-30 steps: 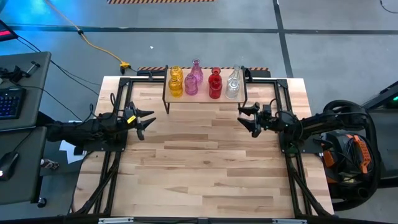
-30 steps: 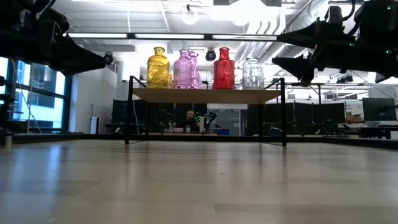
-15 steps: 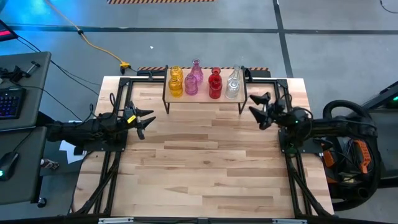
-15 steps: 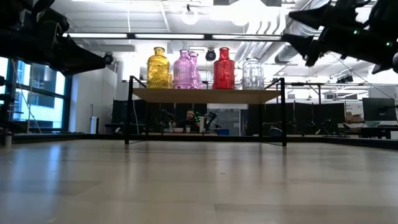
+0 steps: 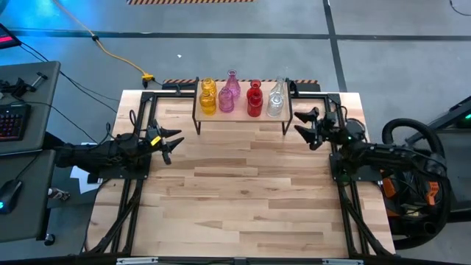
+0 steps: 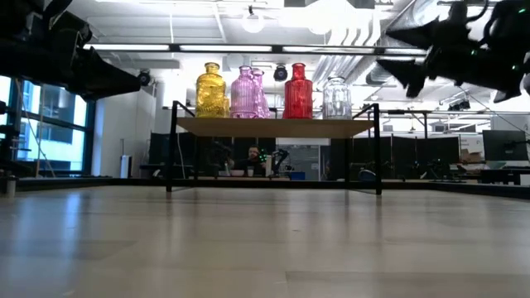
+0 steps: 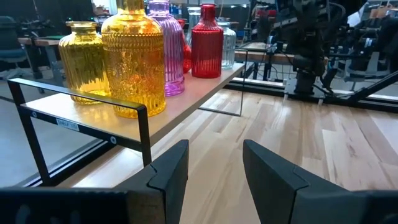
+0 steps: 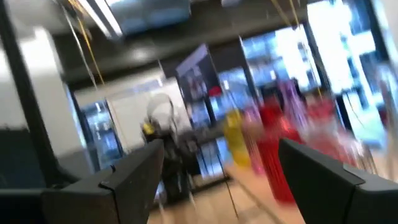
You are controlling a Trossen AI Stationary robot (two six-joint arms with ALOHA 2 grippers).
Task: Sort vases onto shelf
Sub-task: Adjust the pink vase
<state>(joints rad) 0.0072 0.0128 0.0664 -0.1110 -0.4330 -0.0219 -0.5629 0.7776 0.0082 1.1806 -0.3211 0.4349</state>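
The vases [image 5: 239, 98] stand in yellow, pink, red and clear pairs on the shelf [image 5: 242, 116] at the far edge of the tabletop [image 5: 235, 199]. Just beside the shelf's clear-vase end, the right pincer [image 5: 305, 126] hangs with fingers spread apart, seemingly holding nothing, though its wrist view is blurred. The left pincer [image 5: 170, 145] hovers over the tabletop off the yellow-vase end, fingers parted and empty.

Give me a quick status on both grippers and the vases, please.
Left gripper open, empty, over the table's left side. Right gripper open, empty, beside the shelf. Vases all on the shelf. Nothing in the way.
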